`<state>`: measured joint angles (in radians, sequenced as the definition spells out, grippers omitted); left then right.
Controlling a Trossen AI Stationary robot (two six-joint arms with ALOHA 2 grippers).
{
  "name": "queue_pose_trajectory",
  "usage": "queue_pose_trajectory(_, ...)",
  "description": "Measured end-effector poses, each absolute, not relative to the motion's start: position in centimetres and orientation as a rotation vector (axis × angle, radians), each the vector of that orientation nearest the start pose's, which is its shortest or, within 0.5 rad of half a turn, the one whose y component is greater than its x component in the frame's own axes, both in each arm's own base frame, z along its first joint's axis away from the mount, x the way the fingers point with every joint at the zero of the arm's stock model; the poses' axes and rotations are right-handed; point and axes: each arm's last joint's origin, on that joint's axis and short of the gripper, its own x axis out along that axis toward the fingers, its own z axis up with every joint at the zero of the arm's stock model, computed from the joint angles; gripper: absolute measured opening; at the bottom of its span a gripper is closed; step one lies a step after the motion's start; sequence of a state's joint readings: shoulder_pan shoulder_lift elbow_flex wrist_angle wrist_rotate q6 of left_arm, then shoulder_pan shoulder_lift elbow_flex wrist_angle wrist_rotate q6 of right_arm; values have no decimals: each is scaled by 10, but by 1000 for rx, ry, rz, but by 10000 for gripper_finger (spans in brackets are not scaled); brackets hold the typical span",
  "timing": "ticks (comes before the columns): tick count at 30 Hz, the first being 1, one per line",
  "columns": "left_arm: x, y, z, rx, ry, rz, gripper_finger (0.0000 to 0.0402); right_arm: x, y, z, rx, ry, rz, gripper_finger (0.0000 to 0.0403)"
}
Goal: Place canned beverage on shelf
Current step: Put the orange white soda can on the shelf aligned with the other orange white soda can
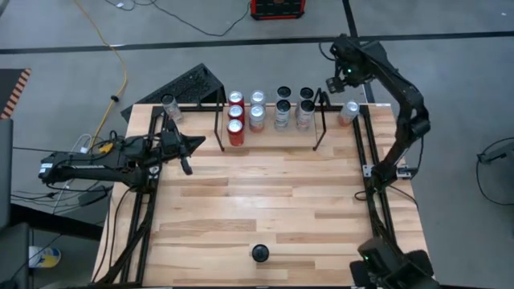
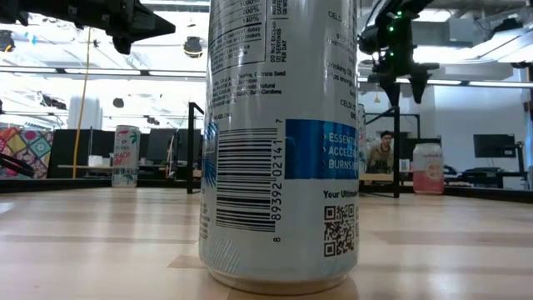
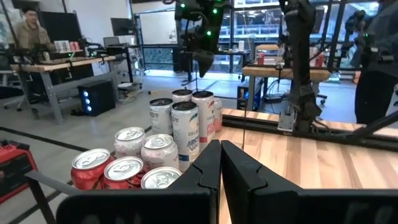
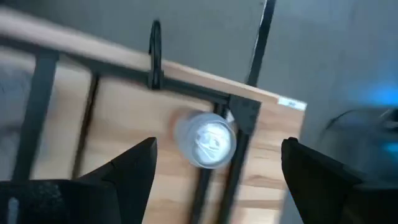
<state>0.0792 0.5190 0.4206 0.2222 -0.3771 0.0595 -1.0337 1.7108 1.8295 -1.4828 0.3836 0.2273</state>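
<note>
The shelf point(image 1: 320, 128), a low black rod rack at the table's far middle, holds several upright cans point(image 1: 257, 112), red ones at its left end. A pink can point(image 1: 349, 112) stands on its base at the far right corner beside the rail, and it also shows in the right wrist view point(image 4: 208, 140). My right gripper point(image 1: 336, 83) hangs open well above it, fingers pointing steeply down with the can below the gap. My left gripper point(image 1: 189, 148) is shut and level at the table's left, pointing at the shelf's cans point(image 3: 186, 124).
A tall white can point(image 1: 259, 254) stands near the front edge and fills the low view point(image 2: 279, 142). Another can point(image 1: 169, 104) stands at the far left corner. Black rails point(image 1: 369, 160) run along both sides. Bare wood lies between the shelf and the front can.
</note>
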Motion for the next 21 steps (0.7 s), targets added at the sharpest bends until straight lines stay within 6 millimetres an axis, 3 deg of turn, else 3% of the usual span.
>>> queue_pose_trajectory(7, 135, 20, 280, 73, -88, 394, 0, 144, -262, 337, 760, 928, -1498, 324)
queue_pose_trajectory(12, 136, 18, 275, 92, -31, 343, 0, 135, -236, 307, 793, 734, -1594, 324)
queue_pose_trajectory(16, 136, 18, 271, 100, 9, 325, 0, 137, -216, 295, 761, 564, -1627, 324)
queue_pose_trajectory(21, 136, 17, 271, 101, 10, 306, 0, 141, -200, 275, 734, 527, -1684, 324)
